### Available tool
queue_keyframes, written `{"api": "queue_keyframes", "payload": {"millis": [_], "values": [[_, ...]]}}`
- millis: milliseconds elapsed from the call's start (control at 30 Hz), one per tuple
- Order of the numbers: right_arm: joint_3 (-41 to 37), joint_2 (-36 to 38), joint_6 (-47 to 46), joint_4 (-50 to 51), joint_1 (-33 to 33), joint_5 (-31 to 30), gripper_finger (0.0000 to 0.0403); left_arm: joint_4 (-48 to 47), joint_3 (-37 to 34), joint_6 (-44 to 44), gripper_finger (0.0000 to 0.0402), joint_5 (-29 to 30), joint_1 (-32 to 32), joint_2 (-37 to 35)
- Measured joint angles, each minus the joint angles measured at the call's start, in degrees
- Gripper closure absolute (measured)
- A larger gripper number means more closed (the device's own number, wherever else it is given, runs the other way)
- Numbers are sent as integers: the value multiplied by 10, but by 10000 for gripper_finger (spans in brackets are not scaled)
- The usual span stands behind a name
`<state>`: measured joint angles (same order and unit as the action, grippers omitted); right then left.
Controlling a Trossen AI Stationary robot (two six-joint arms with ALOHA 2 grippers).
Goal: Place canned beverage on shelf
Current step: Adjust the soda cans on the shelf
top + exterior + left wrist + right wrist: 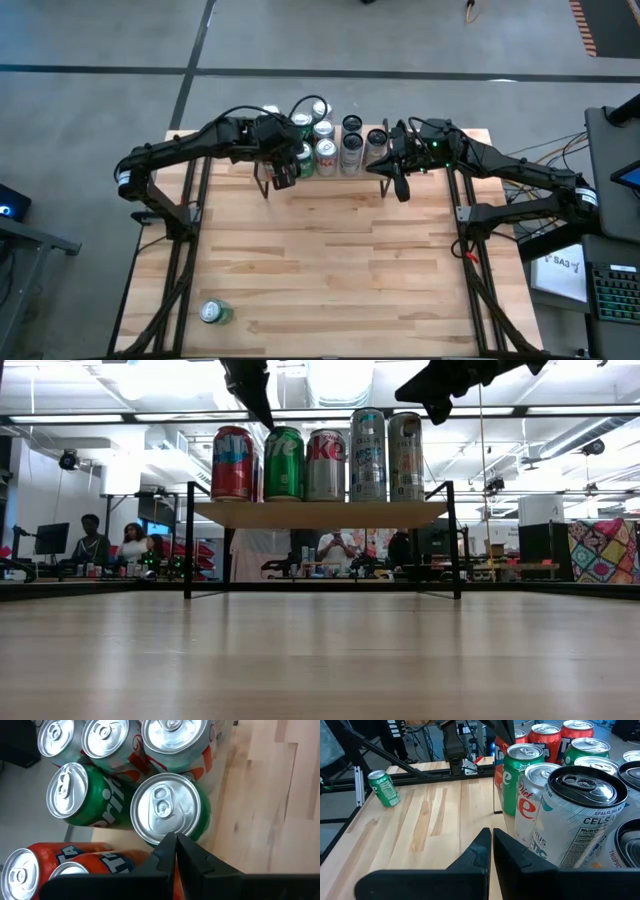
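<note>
Your left gripper (285,178) and right gripper (403,190) hover closed, empty, over the shelf (320,513); a green can (214,312) lies on the table (330,260).

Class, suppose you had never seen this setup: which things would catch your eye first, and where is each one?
First, the crowd of upright cans packed on the shelf at the table's far edge. Next, the two dark arms meeting above it, left gripper over the shelf's left end, right gripper beside its right end, both shut and empty. Last, one lone green can lying on its side near the table's front left corner.
</note>
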<state>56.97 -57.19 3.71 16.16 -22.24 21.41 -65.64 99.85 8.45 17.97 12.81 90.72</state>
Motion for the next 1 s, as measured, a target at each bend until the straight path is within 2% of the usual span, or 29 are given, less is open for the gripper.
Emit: {"api": "queue_keyframes", "payload": {"millis": [400,600,1000], "values": [[0,0,-1,-2,0,0,394,-16,18,-7,402,-19,-19,-1],[0,0,1,-2,0,0,394,21,17,34,402,-100,-24,7],[0,0,2,-1,0,0,394,33,13,45,402,-32,-21,49]]}}
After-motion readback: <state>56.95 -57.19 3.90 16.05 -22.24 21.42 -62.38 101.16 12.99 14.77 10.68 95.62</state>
